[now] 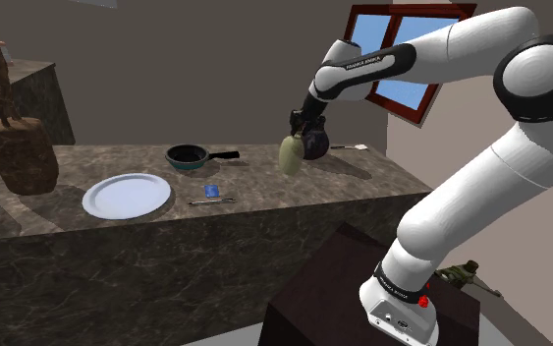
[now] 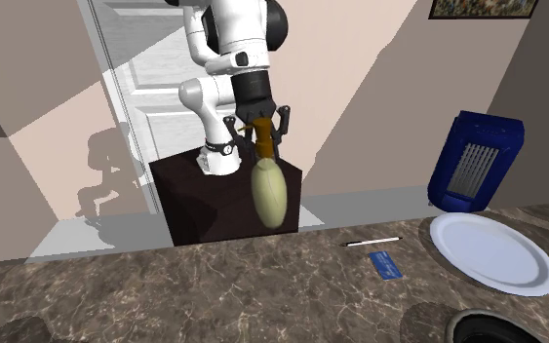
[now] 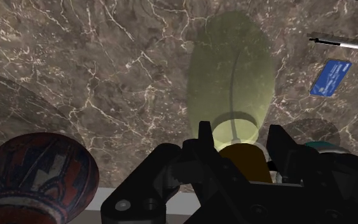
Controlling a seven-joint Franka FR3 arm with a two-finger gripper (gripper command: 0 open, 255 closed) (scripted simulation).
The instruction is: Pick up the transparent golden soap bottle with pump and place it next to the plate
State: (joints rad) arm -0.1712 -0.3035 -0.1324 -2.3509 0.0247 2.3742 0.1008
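A: Status on claw [image 1: 302, 130]?
B: Clamped on the pump neck of the soap bottle [image 1: 290, 154]. Body hangs under it, clear of the counter [image 1: 264, 182]. Neck grip probably because the body's too fat.
A: Path to plate [image 1: 127, 195]?
B: A card [image 1: 210, 189] and a thin stick [image 1: 212, 201], maybe a pen, lie between claw and plate. The pan [image 1: 188, 155] sits beside that line. Carry high, set down just short of plate.
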